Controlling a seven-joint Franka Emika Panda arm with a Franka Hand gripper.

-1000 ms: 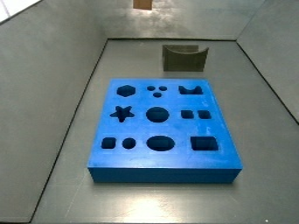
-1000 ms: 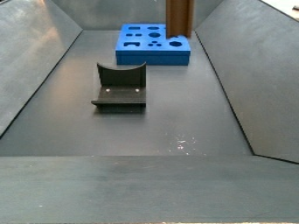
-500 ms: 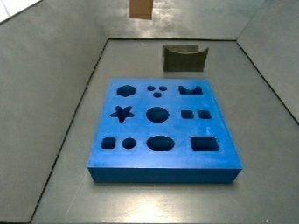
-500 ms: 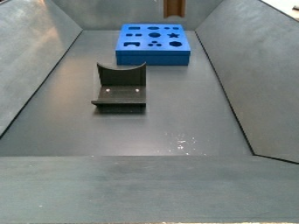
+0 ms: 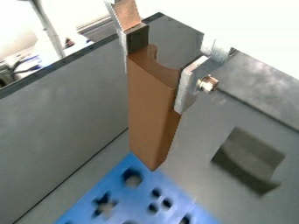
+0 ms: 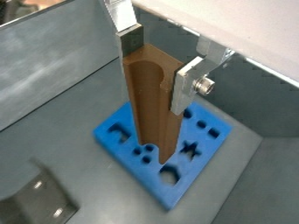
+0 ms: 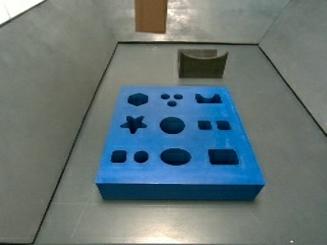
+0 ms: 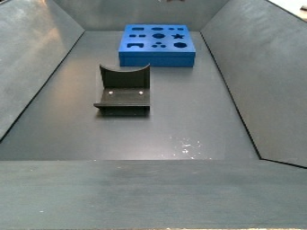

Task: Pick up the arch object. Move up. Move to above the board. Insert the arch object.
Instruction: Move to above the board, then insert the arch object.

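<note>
My gripper [image 5: 163, 63] is shut on the arch object [image 5: 152, 105], a tall orange-brown bar with a curved groove down one face. It shows in both wrist views, gripper [image 6: 162, 63] and arch object [image 6: 152, 105], pinched near its top end by the silver fingers [image 5: 191, 83]. The bar hangs upright high above the board [image 6: 140, 179], a thick bright-blue slab with dark shaped holes. In a side view only the bar's lower end [image 7: 151, 14] shows, beyond the board's [image 7: 192, 141] far edge. The board [image 8: 156, 59] lies flat on the floor.
The fixture [image 8: 121, 90], a dark L-shaped bracket with a scooped back wall, stands on the floor apart from the board; it also shows in the other views [image 7: 201, 64] [image 5: 247, 156] [image 6: 35, 203]. Sloping grey walls [image 8: 36, 72] enclose the floor.
The gripper has moved sideways with the arch object: the bar has left the top of one side view and shows larger in the other. Board and fixture have not moved.
</note>
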